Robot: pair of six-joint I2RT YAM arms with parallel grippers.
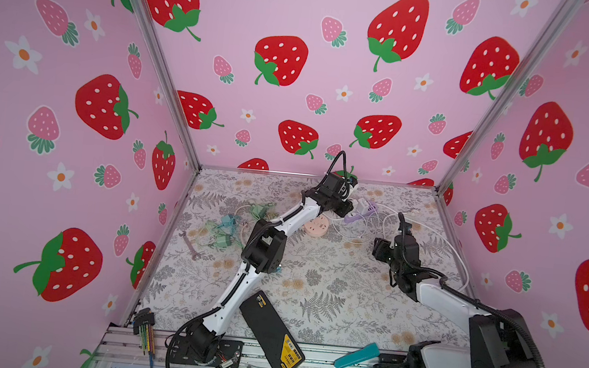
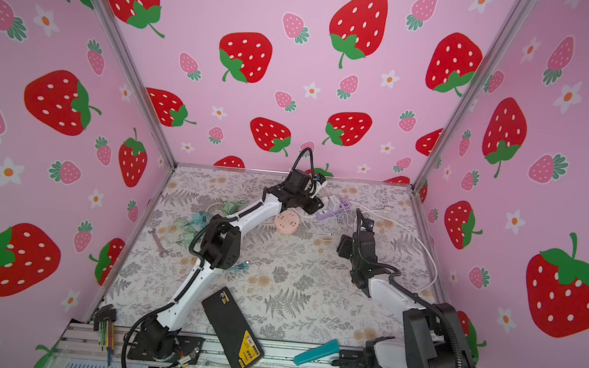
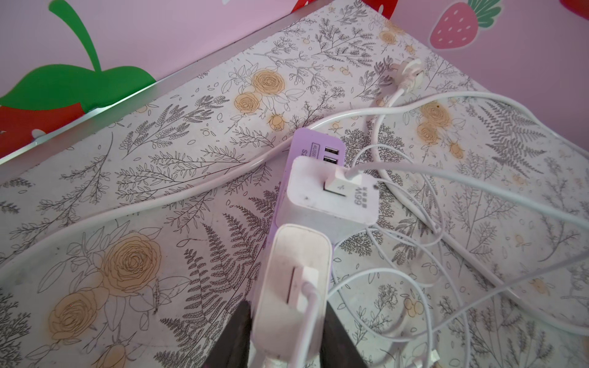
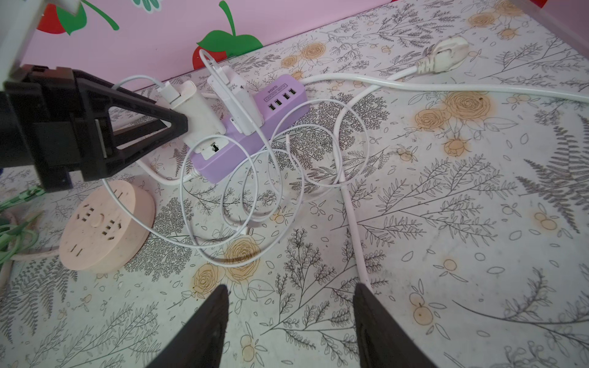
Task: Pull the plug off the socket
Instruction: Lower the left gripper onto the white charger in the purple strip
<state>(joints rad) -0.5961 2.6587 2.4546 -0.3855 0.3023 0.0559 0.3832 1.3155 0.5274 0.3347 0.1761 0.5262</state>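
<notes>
- The pink round socket lies flat on the mat, near and left of the work, with nothing plugged into it.
- The left gripper reaches to the far middle of the table. Its dark fingers press on the two opposite sides of the plug, a rounded white adapter, so it is clamped and not merely flanked.
- The plug sits in the purple power strip, one socket in from the strip's near-left end, and that end socket is empty. Its body stands up off the strip's top face.
- The strip's long axis runs from near-left to far-right. The pull should therefore go straight away from the top face, not along the strip.
- A second white adapter stands just beside the plug on its far-right side, close enough to be knocked if the plug is levered sideways.
- The right gripper hovers near and right of the strip, well apart from it. Its fingers are spread with only mat and a white cable beneath.
- Nothing pins the strip, so it will likely lift with the plug. The right arm is the free one that could hold it down.
</notes>
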